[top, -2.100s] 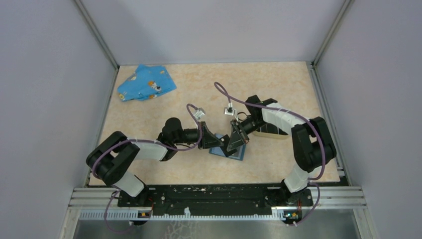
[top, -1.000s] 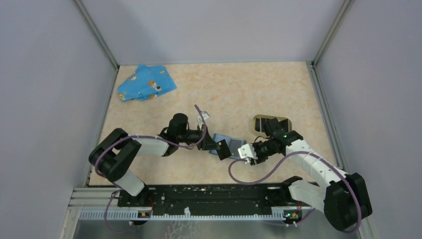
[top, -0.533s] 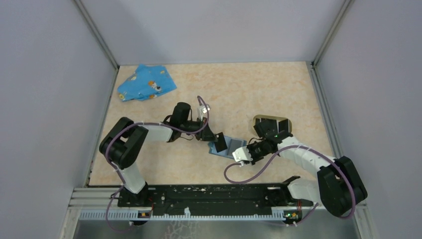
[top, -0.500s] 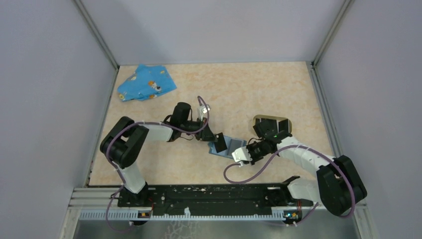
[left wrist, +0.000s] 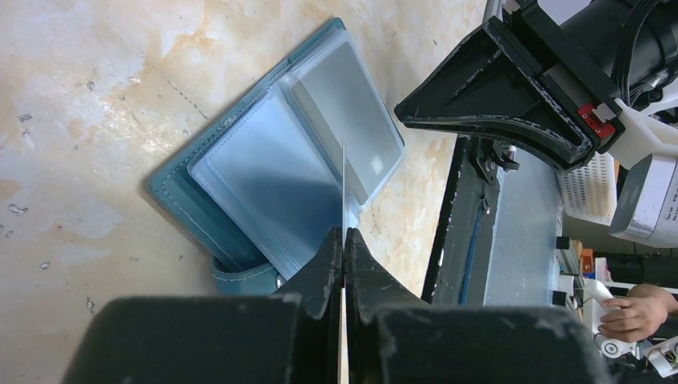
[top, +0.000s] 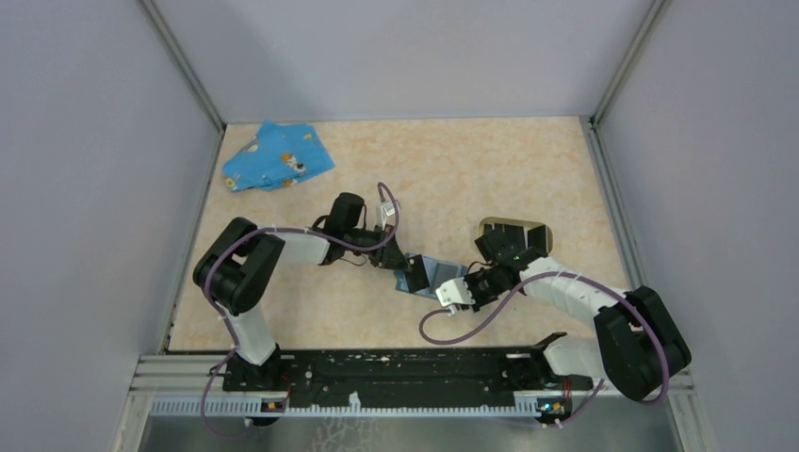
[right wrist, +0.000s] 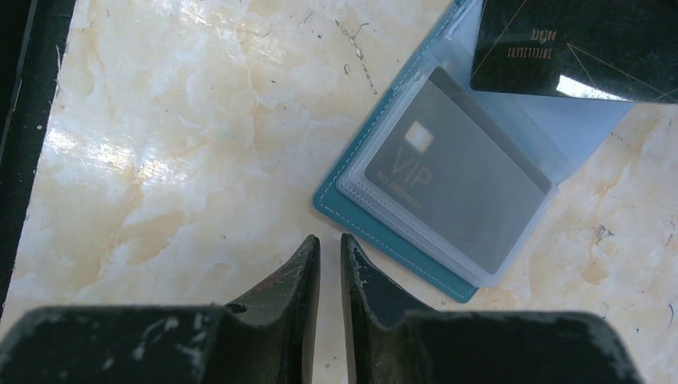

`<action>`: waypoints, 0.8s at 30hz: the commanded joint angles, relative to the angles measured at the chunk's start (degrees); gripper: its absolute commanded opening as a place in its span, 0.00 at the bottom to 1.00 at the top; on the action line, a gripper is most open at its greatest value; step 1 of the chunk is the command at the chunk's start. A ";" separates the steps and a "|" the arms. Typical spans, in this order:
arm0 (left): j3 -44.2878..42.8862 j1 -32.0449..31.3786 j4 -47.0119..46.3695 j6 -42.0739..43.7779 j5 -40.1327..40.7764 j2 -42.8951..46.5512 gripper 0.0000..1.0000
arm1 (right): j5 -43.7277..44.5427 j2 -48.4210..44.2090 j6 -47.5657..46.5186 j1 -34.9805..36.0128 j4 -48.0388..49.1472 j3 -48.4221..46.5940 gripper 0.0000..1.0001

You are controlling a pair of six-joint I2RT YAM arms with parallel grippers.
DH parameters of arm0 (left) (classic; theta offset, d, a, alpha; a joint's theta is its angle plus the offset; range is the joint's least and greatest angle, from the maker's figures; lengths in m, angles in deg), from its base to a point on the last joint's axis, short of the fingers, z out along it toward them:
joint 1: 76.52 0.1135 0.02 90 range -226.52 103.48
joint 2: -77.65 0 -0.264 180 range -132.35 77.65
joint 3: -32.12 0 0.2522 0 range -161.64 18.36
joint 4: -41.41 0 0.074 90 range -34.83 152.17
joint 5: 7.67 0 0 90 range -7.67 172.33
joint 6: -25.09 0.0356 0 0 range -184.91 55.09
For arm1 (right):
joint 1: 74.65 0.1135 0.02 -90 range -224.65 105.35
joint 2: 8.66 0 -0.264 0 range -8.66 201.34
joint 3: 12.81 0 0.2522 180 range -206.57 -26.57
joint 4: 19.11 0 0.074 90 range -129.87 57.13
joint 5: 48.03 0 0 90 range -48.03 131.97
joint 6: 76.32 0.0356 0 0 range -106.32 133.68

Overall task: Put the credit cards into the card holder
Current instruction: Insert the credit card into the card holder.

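A blue case (top: 432, 273) lies open mid-table, its clear sleeves up. A grey VIP card (right wrist: 456, 184) sits in one sleeve. My left gripper (left wrist: 344, 232) is shut on a black credit card (right wrist: 576, 48), held edge-on (left wrist: 343, 184) over the sleeves (left wrist: 264, 176). My right gripper (right wrist: 329, 240) hovers just off the case's teal edge (right wrist: 352, 212), its jaws a narrow gap apart with only bare table between them. In the top view the left gripper (top: 407, 271) and right gripper (top: 452, 286) flank the case. The card holder (top: 513, 223), tan-rimmed with black inside, stands behind the right forearm.
A blue patterned cloth (top: 278, 157) lies crumpled at the back left corner. Grey walls close in the marbled table (top: 452, 169) on three sides. A black rail (top: 405, 367) with both arm bases runs along the near edge.
My right gripper has widened from shut to a thin gap and edged right. The left gripper keeps its hold on the black card and has come down lower.
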 commanded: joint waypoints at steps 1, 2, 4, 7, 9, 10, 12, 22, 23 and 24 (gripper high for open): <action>-1.24 0.61 1.06 1.60 -2.03 -0.17 0.00 | -0.11 -0.21 0.53 0.98 1.33 -0.41 0.16; -1.28 0.81 1.09 1.56 -2.15 -0.10 0.00 | -0.11 -0.23 0.51 0.98 1.21 -0.44 0.16; -1.56 0.94 1.74 1.62 -2.28 -0.13 0.00 | -0.28 -0.21 0.58 0.98 1.15 -0.49 0.16; -2.56 1.30 3.40 2.14 -2.27 -0.54 0.00 | -0.22 -0.19 0.59 0.98 1.06 -0.49 0.16; -3.29 1.34 4.38 2.38 -2.42 -1.05 0.00 | -0.06 -0.20 0.79 0.98 1.02 -0.49 0.15; -3.65 1.32 4.80 2.47 -2.55 -1.33 0.00 | -0.02 -0.21 0.82 0.98 1.04 -0.50 0.15; -4.38 1.32 5.73 2.64 -2.67 -1.90 0.00 | 0.07 -0.28 0.80 0.98 1.07 -0.49 0.15; -6.21 1.34 4.73 1.29 -5.24 -5.40 0.00 | 0.23 -0.22 0.92 0.98 0.86 -0.49 0.15; -6.17 1.35 4.50 1.21 -5.46 -5.37 0.00 | 0.24 -0.21 0.89 0.98 0.81 -0.42 0.15; -6.04 1.33 4.30 1.14 -5.62 -5.23 0.00 | 0.24 -0.21 0.87 0.98 0.89 -0.40 0.15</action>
